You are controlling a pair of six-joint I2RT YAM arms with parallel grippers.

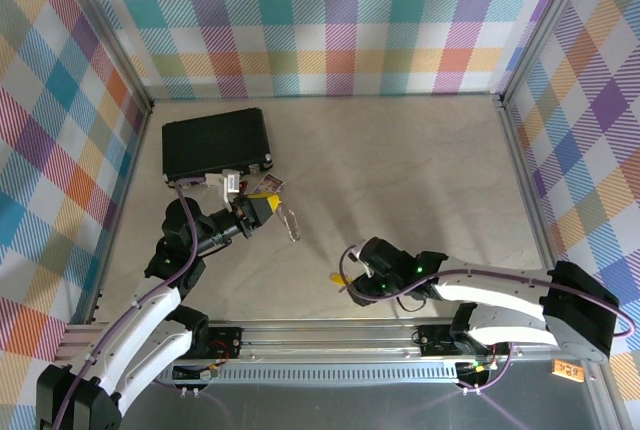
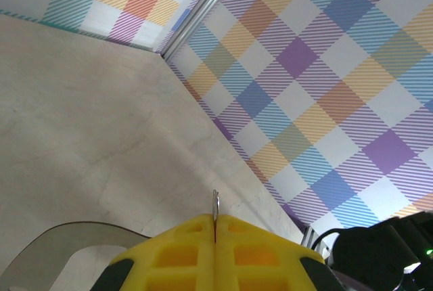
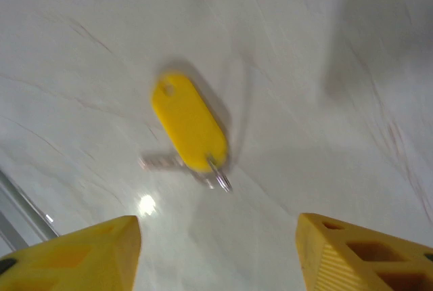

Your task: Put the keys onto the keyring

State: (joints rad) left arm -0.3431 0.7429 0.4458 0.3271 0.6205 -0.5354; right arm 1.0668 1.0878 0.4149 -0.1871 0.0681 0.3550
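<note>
Hovering with jaws spread, the right gripper (image 3: 218, 240) has the key (image 3: 189, 123) flat on the surface at its twelve o'clock. The left gripper (image 2: 215, 230) pinches the keyring (image 1: 291, 222). Likely the pickup step: next, descend and close on the yellow head.

We see the yellow-headed key (image 3: 189, 125) flat on the table (image 3: 304, 68), silver blade toward 9 o'clock, lying at 5 o'clock (top view) from the silver keyring (image 1: 292, 222) pinched in the left gripper (image 1: 268, 208).
</note>
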